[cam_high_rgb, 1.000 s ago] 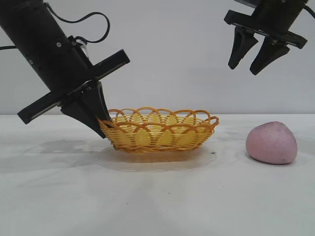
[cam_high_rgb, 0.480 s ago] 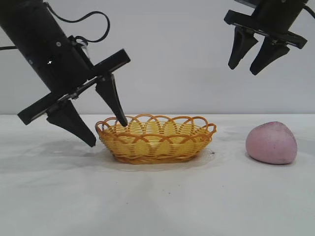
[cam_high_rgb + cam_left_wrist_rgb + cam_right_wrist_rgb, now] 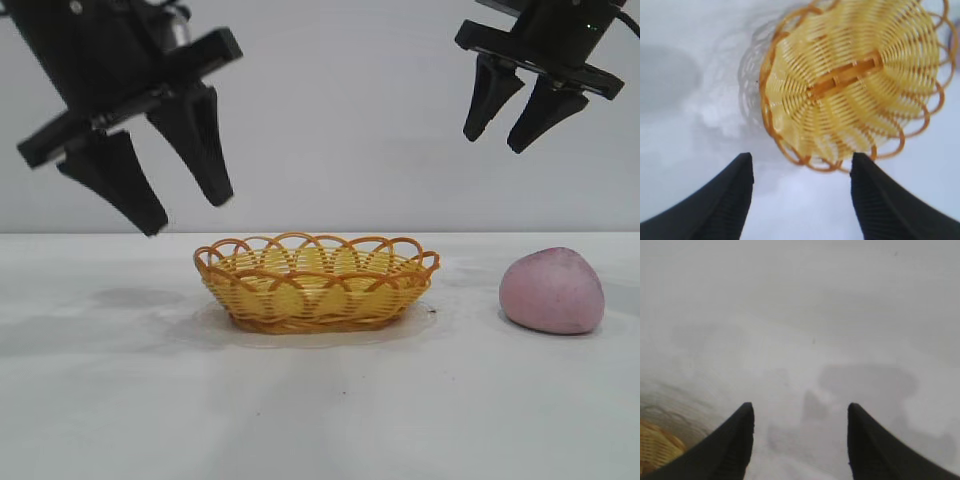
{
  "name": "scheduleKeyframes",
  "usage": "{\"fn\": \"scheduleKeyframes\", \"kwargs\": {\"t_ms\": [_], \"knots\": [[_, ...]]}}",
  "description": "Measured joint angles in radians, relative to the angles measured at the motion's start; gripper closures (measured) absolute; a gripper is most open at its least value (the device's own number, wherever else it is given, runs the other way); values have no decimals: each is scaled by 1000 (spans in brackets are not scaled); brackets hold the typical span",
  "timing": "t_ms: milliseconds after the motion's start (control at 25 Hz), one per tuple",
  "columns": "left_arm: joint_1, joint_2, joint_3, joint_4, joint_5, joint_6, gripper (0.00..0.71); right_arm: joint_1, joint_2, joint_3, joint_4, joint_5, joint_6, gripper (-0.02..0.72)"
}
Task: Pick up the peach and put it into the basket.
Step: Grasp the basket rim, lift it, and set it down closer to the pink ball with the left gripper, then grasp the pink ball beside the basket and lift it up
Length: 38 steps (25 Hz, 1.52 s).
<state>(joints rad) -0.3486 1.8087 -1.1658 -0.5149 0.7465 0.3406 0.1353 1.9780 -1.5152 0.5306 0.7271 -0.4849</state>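
Observation:
The dusty-pink peach (image 3: pixel 553 291) lies on the white table at the right, apart from everything. The yellow and orange wicker basket (image 3: pixel 300 292) stands flat at the middle with nothing in it; from the left wrist its woven floor (image 3: pixel 790 100) shows from above. My left gripper (image 3: pixel 188 215) hangs open above the basket's left end, clear of its rim, with nothing between its fingers (image 3: pixel 802 159). My right gripper (image 3: pixel 495 142) is high at the upper right, open and empty, above and left of the peach. The right wrist view shows my right gripper (image 3: pixel 800 407) over bare table; the peach is out of that view.
The white tabletop (image 3: pixel 320 410) runs wide in front of the basket and between basket and peach. A plain pale wall stands behind. A corner of the basket (image 3: pixel 655 450) shows at the edge of the right wrist view.
My left gripper, shut on the basket's left rim with the basket tipped, opened and let go. The basket settled flat. The left gripper then rose clear. The right arm stayed still.

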Motion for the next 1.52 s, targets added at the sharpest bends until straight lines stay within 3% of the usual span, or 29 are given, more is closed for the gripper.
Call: {"fn": "scheduleKeyframes", "kwargs": {"t_ms": [280, 480, 600, 920, 1080, 1200, 1520], "knots": [[0, -1, -164, 361, 239, -73, 350, 0, 0, 0, 0, 10, 0, 311], [4, -2, -213, 510, 291, -103, 350, 0, 0, 0, 0, 15, 0, 311], [48, -3, -215, 530, 297, -118, 350, 0, 0, 0, 0, 15, 0, 311], [297, -3, -215, 532, 351, -127, 350, 0, 0, 0, 0, 21, 0, 311], [384, -4, -215, 510, 387, -127, 350, 0, 0, 0, -5, 31, 0, 311], [407, -4, -215, 507, 430, -127, 350, 0, 0, 0, -9, 38, 0, 311], [409, -116, -213, 479, 465, -133, 350, 0, 0, 0, -13, 45, 0, 311]]}}
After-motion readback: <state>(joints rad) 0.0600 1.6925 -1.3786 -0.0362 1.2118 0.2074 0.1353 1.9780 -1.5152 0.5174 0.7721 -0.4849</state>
